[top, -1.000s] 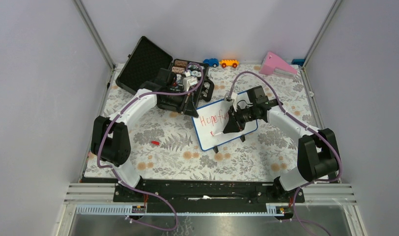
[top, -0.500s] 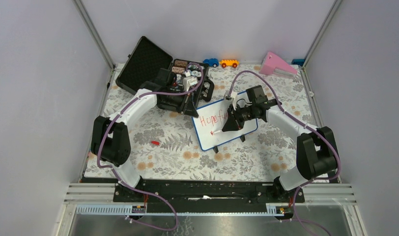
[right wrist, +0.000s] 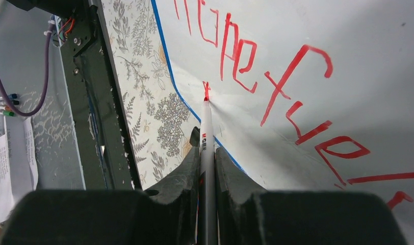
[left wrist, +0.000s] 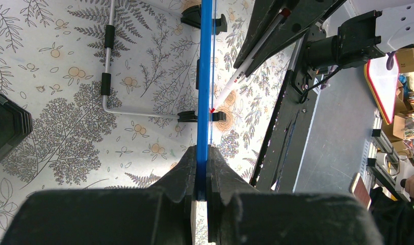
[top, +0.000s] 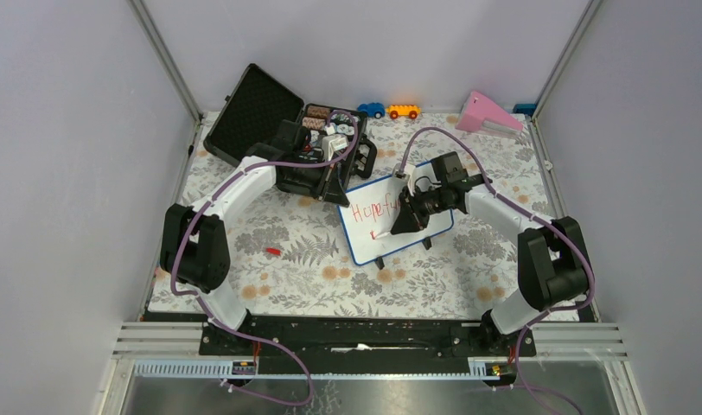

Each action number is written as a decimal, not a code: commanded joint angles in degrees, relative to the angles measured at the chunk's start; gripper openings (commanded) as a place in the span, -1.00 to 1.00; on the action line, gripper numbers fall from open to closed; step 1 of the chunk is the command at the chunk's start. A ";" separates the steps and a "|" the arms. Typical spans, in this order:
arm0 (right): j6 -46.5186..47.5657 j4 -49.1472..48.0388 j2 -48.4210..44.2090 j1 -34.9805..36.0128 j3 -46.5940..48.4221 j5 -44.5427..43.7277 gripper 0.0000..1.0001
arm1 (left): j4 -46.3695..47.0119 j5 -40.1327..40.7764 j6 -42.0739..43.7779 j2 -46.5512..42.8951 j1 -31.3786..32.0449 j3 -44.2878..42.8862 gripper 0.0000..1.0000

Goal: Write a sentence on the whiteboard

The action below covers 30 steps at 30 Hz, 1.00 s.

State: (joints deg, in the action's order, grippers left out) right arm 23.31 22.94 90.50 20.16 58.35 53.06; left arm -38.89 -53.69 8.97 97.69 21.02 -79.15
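Note:
The whiteboard, white with a thin blue frame, stands tilted on black feet at mid-table. Red letters of the sentence run along its top line and begin "Hope fue"; further strokes run out of the right wrist view. My left gripper is shut on the board's blue edge, which sits between the fingertips. My right gripper is shut on a white marker. Its red tip touches the board below the first word, at a small red mark.
An open black case full of small items lies behind the left gripper. A blue toy car, an orange one and a pink wedge sit along the back wall. A small red cap lies on the floral mat.
The right arm has edged slightly to the left, with the marker tip staying close to the same spot on the board. The left arm and the board have not moved.

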 commanded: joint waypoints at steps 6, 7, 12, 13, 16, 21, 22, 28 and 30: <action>3.82 2.42 1.33 1.06 -1.45 -2.18 -1.00 | 0.22 1.45 1.95 -0.39 1.04 -0.47 -1.00; 3.95 2.56 1.34 1.10 -1.62 -2.25 -1.00 | 0.22 1.48 1.93 -0.39 1.04 -0.43 -1.00; 4.96 3.32 1.16 1.53 -2.15 -2.51 -1.00 | 0.23 1.48 1.93 -0.39 1.02 -0.45 -1.00; 5.02 3.50 0.93 1.54 -2.18 -2.13 -1.00 | 0.22 1.48 1.93 -0.39 1.03 -0.47 -1.00; 4.60 4.23 -0.12 1.54 -1.44 0.19 -1.00 | 0.22 1.44 1.97 -0.39 1.03 -0.47 -1.00; 2.70 4.07 -2.45 1.33 0.59 1.75 -1.00 | 0.22 1.48 1.92 -0.48 1.05 -0.43 -1.00; 2.52 4.10 -2.54 1.07 0.89 1.85 -1.00 | 0.22 1.46 1.90 -0.48 0.98 -0.39 -1.00; 0.99 1.90 -2.05 0.24 1.50 0.38 -1.00 | 0.22 1.48 1.93 -0.70 0.98 -0.30 -1.00; -0.04 0.43 -1.90 0.23 1.31 0.10 -1.00 | 0.22 1.57 1.93 -0.62 1.03 -0.30 -1.00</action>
State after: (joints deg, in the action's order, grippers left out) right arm 25.19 25.91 90.00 20.82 57.93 53.04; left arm -38.89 -53.69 8.99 97.69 21.02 -79.15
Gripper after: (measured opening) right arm 0.190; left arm 0.062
